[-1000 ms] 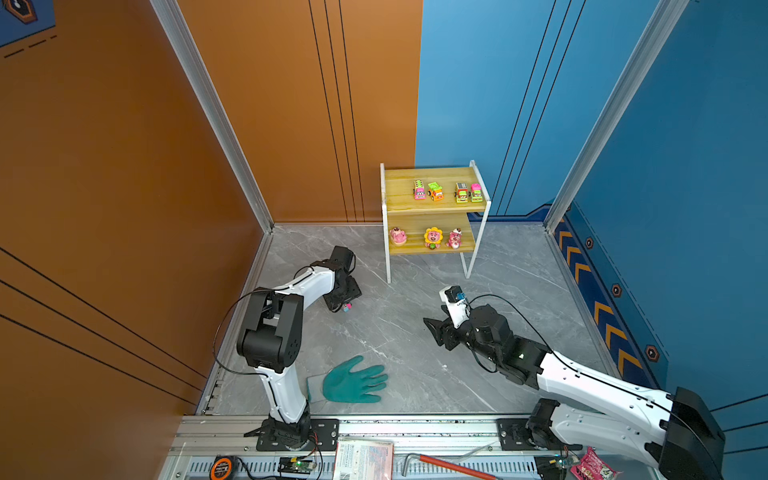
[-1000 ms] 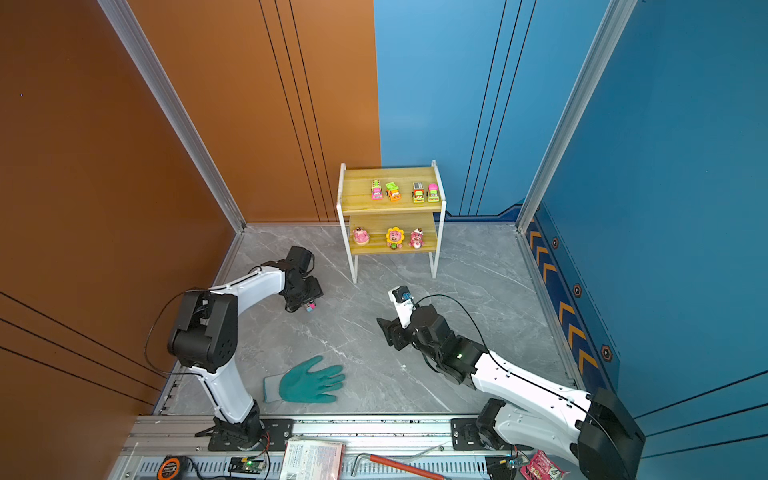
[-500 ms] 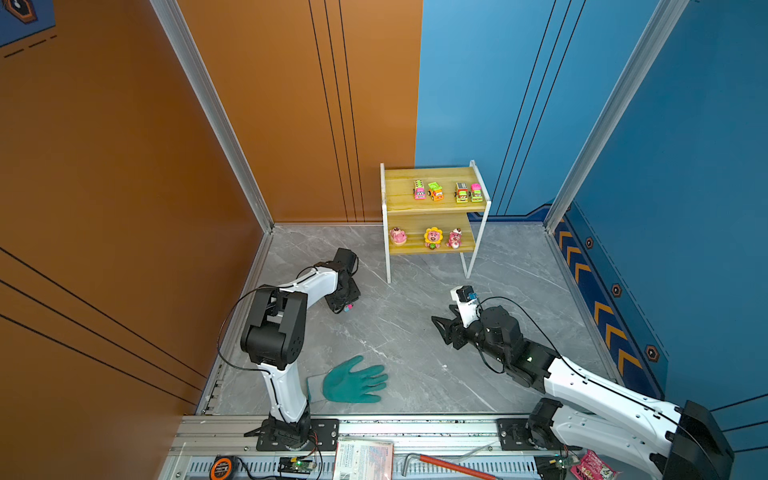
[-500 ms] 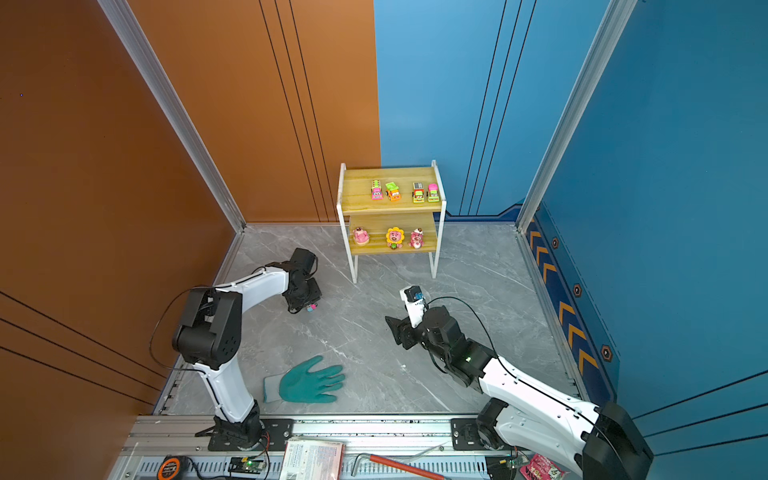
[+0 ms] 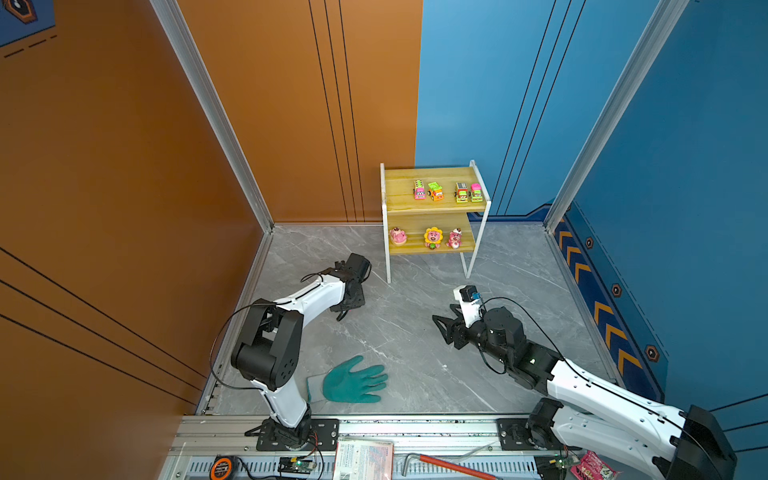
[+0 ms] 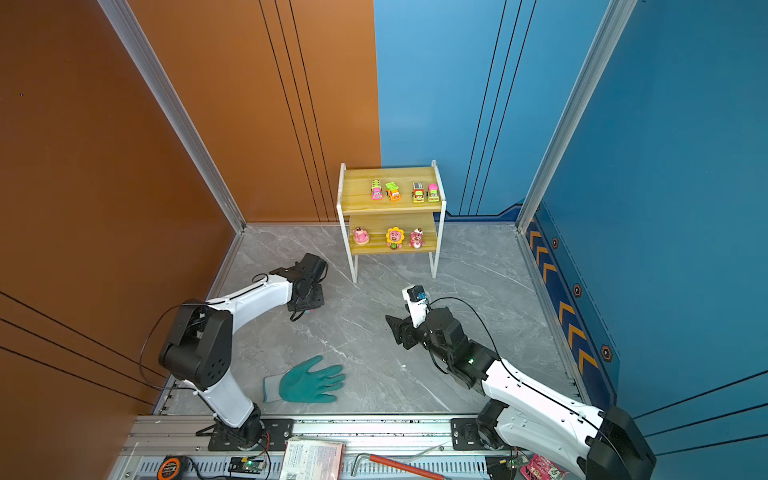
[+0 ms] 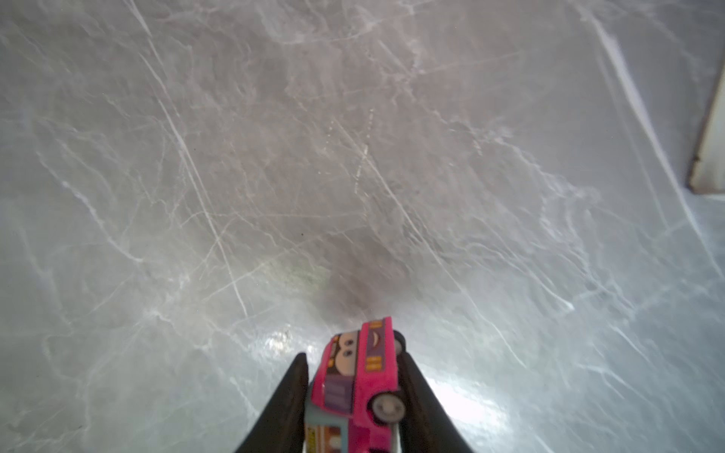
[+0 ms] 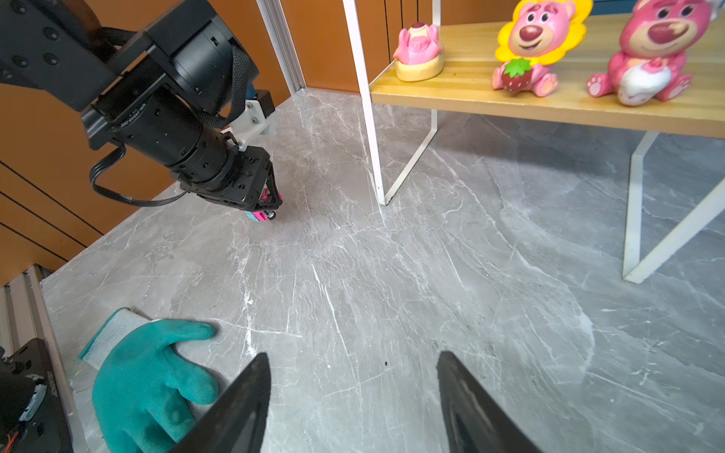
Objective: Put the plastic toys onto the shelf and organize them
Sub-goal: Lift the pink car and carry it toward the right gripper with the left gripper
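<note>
Your pink car [image 7: 359, 386] sits clamped between the two black fingers [image 7: 290, 392] of the left gripper [image 7: 355, 357], nose pointing away from the wrist and one side wheel showing; the gripper points down at the grey floor [image 7: 353, 157] and holds the car low over it. In the right wrist view the car [image 8: 262, 215] peeks out below the fingertips, and you cannot tell whether its wheels touch the floor. In both top views that gripper [image 5: 348, 305] hangs near the shelf's front left leg, on the side away from the right arm, clear of the frame.

The shelf [image 5: 399, 187] stands at the back against the walls; its top board carries four cars [image 5: 419, 190] in a row, two pairs with a gap between them, leaving the left part bare; its lower board carries three bears [image 5: 433, 237], the sunflower one in the middle.

Your right gripper [image 8: 353, 355] is spread wide with nothing between its fingers; it hovers over bare floor in front of the shelf, well apart from the left one [image 8: 266, 204].

A teal glove [image 5: 353, 380] lies flat near the front rail, between the two arm bases.
</note>
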`<state>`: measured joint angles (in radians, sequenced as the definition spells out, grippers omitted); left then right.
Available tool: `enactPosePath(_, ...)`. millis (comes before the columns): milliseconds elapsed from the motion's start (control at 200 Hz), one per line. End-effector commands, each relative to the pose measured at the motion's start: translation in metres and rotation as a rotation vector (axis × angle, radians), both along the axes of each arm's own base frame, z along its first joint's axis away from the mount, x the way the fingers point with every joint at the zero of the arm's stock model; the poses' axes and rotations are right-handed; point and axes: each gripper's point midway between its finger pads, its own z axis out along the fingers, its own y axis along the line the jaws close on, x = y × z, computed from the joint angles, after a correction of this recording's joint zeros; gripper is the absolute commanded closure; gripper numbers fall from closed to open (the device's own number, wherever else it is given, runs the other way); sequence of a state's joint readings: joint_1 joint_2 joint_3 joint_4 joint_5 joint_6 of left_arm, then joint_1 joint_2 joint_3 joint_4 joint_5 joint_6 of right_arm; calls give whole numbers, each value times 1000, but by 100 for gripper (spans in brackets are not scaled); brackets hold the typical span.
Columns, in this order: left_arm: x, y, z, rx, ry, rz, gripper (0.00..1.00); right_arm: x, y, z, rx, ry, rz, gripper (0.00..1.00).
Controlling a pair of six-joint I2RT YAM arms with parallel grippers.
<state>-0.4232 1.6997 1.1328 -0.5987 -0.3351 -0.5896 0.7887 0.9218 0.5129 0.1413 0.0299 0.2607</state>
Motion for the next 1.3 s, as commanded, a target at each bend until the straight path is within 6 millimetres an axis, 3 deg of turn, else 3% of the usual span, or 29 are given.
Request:
enactPosePath(0, -22, 3, 4, 206, 25, -111, 63, 5, -16, 3, 11, 6, -86, 33)
enactPosePath(285, -38, -58, 10, 512, -53, -394, 63, 7, -71, 11, 37, 51, -302, 34)
enactPosePath(310, -39, -65, 10, 528, -59, -416, 63, 11, -83, 12, 44, 57, -348, 34)
enactPosePath(551, -47, -126, -1, 686, -101, -612, 63, 2, -127, 22, 79, 97, -485, 35)
enactPosePath(866, -62, -171, -22, 812, -102, -751, 63, -4, -138, 38, 82, 100, -514, 35)
enactPosePath(1291, -91, -210, -46, 716, -62, -812, 54, 1, -141, 49, 51, 96, -535, 36)
